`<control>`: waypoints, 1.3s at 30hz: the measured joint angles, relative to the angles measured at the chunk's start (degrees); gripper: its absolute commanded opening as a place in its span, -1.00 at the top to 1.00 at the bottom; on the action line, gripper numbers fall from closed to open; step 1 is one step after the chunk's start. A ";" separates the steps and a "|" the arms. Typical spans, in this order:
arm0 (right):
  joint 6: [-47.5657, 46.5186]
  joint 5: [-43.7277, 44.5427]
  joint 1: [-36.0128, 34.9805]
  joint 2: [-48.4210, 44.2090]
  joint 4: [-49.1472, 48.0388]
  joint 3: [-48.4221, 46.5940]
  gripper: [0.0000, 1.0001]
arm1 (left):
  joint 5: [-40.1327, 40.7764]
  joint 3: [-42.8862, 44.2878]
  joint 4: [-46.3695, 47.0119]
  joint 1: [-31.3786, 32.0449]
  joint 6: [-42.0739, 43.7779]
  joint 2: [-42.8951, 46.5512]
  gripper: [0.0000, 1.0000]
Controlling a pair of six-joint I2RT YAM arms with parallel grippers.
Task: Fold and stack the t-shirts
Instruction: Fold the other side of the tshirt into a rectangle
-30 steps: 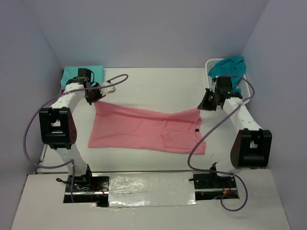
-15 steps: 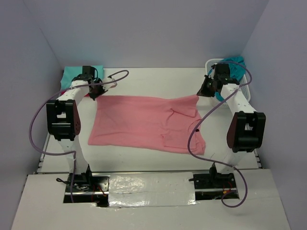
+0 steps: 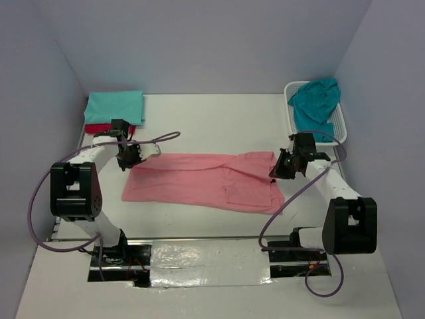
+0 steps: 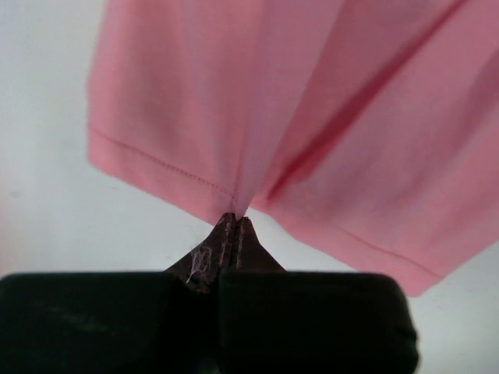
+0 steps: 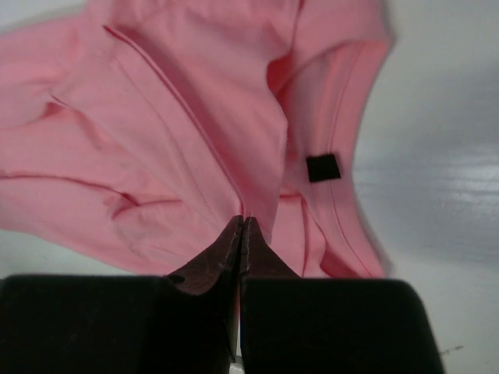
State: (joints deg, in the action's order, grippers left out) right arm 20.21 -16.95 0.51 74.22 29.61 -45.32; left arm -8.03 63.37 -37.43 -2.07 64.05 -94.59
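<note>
Salmon pink t-shirt (image 3: 206,185) is laid long axis left-right on the table (image 3: 212,126), far edge pinched at each end by closed left fingers (image 4: 224,243) and right fingers (image 5: 223,251), cloth spread nearward from both, neither arm nearer.

White table (image 3: 212,119). Lying on it: pink shirt (image 3: 192,181), spread across the centre; red shirt (image 3: 99,128), far-left corner, under a mint shirt (image 3: 114,104); basket (image 3: 341,123), far-right corner.

Lab booth, with plain walls (image 3: 199,46) and white table (image 3: 212,123).
</note>
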 measured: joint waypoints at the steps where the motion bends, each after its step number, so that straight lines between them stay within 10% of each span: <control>1: 0.07 0.02 0.00 -0.07 0.00 0.81 1.00 | 0.20 -0.94 -0.15 0.00 0.44 0.13 1.00; 32: -0.98 3.72 0.28 -2.99 3.54 3.52 1.00 | 1.84 -2.38 -1.77 -2.03 4.61 0.31 1.00; 39: -0.98 1.53 0.28 -0.74 3.45 5.40 1.00 | 3.82 -5.55 -1.60 -2.03 5.05 0.24 0.44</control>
State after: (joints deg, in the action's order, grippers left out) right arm 19.22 -15.42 0.80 73.47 33.06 -39.92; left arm -4.21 57.82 -39.03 -4.10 69.10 -94.35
